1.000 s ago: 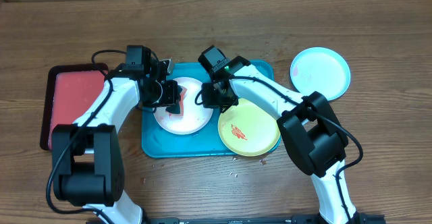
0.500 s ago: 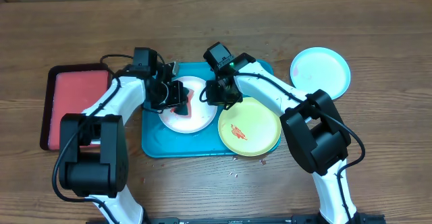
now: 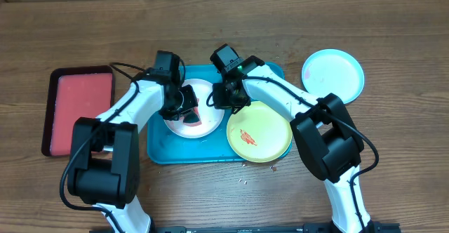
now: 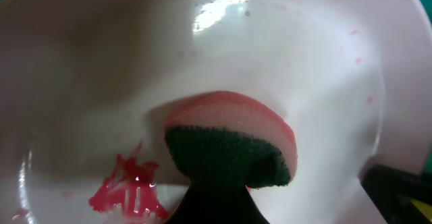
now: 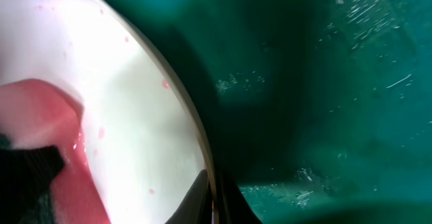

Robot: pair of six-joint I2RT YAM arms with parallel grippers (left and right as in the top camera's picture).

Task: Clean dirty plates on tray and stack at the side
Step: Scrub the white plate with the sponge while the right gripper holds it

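The white plate lies on the left half of the turquoise tray. My left gripper is shut on a pink sponge with a green scrub face, pressed onto the white plate beside a red smear. My right gripper is shut on this plate's right rim, one finger on each side. A yellow-green plate with a red smear sits on the tray's right half. A light blue plate rests on the table to the right of the tray.
A dark-rimmed red tray lies on the wooden table left of the turquoise tray. Small crumbs dot the table just in front of the tray. The tray floor beside the plate is wet.
My left gripper has turned almost in place on the white plate with the sponge. The right gripper has stayed on the plate's rim.
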